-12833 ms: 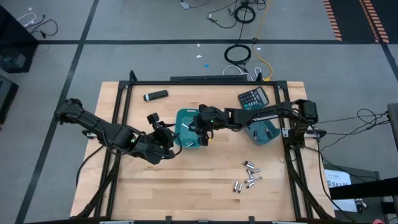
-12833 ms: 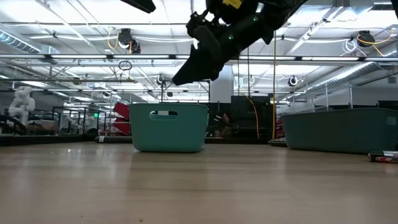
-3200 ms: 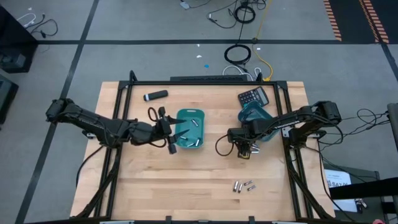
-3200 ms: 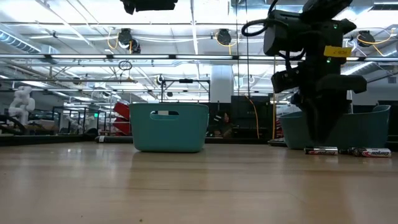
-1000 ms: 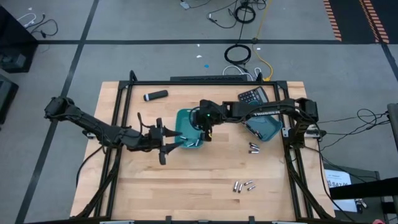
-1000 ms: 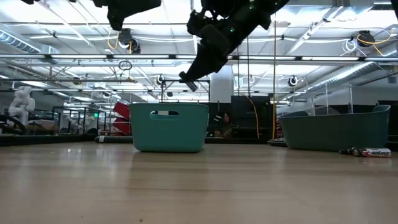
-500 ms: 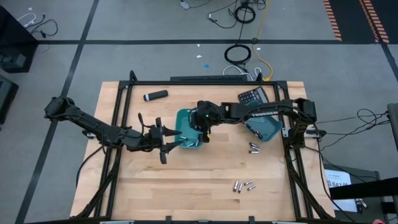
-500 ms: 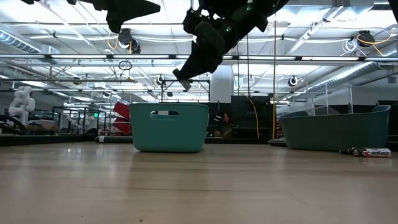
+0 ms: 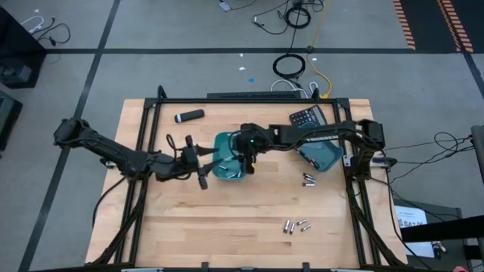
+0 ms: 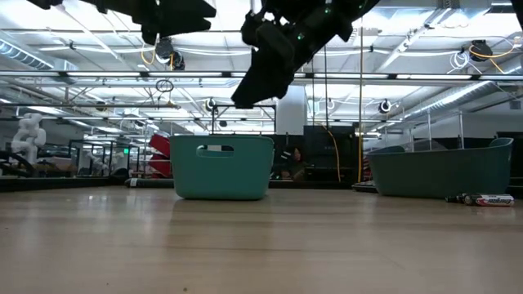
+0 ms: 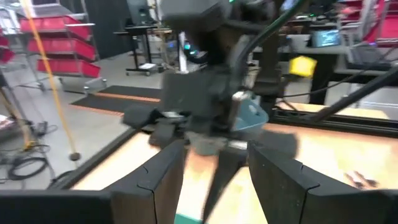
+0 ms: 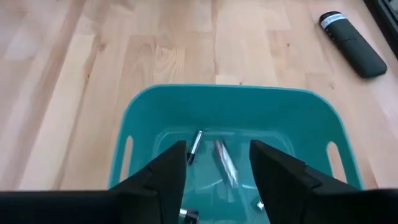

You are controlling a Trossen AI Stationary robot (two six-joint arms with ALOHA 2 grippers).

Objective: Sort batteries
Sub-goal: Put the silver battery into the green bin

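1. Two teal bins sit on the desk (image 9: pixel 227 234): the left bin (image 9: pixel 224 168) mid-desk, the right bin (image 9: pixel 321 156) well apart toward the desk's right edge.
2. Right gripper (image 12: pixel 216 163) hangs over the left bin, fingers parted and empty.
3. Left gripper (image 9: pixel 195 159) hovers just beside the left bin's left wall, fingers spread, holding nothing.
4. Several batteries (image 12: pixel 224 163) lie inside the left bin; others (image 9: pixel 297 225) lie loose on the desk, nearer the front edge than the right bin.
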